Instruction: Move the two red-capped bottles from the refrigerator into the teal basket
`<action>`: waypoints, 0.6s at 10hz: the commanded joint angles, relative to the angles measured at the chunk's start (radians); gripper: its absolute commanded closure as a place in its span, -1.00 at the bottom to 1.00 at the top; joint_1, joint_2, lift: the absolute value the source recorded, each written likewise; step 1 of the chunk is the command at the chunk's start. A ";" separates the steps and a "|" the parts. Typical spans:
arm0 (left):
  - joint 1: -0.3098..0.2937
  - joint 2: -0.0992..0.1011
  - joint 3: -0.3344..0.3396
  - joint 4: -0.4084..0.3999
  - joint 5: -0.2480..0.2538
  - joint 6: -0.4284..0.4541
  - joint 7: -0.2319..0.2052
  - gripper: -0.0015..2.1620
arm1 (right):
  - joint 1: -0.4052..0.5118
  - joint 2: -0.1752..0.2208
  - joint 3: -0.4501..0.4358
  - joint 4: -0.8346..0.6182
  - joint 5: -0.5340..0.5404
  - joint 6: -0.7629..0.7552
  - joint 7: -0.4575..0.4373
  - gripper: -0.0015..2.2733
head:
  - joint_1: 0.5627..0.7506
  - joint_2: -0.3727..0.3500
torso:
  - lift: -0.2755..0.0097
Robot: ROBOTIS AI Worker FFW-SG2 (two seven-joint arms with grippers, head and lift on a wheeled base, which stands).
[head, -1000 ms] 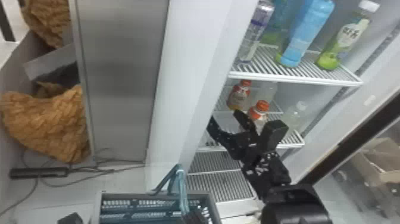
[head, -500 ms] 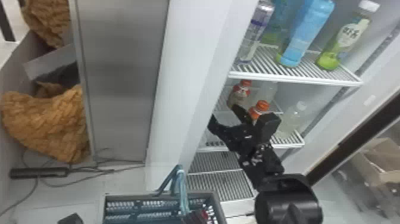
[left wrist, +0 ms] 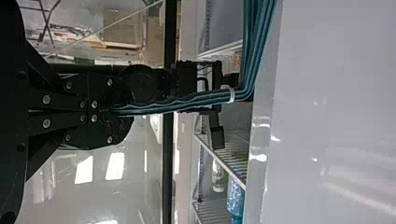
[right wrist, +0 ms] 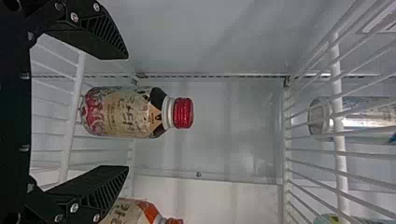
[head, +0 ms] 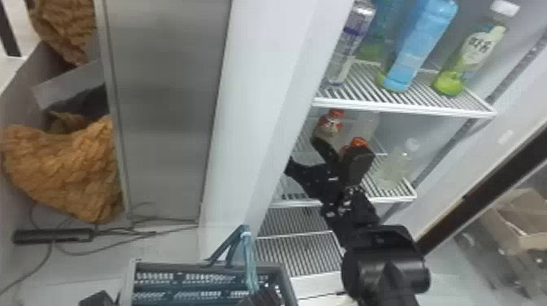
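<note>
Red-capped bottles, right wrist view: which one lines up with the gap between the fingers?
The bottle with the deeper red cap and black shoulder. The other bottle, with the orange shoulder, is partly hidden behind one finger.

head: above, forward-down | left wrist: outside, facing refrigerator (head: pixel 260 101) | right wrist: close on red-capped bottles (right wrist: pixel 126 113) | head+right: share them

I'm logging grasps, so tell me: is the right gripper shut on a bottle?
No, the right gripper is open, with a gap showing between each finger and the red-capped bottle.
</note>
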 commanded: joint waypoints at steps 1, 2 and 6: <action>-0.001 0.000 -0.002 0.002 0.000 0.000 0.000 0.07 | -0.032 -0.003 0.011 0.032 0.001 0.000 -0.001 -0.84 | 0.41 -0.94 | -0.64; -0.001 0.000 -0.002 0.002 0.000 0.000 0.000 0.07 | -0.052 -0.005 0.015 0.054 0.001 0.000 -0.007 -0.84 | 0.41 -0.94 | -0.64; -0.003 0.000 -0.006 0.002 0.000 0.000 0.000 0.07 | -0.123 -0.011 0.038 0.140 0.001 -0.002 -0.030 -0.84 | 0.41 -0.94 | -0.64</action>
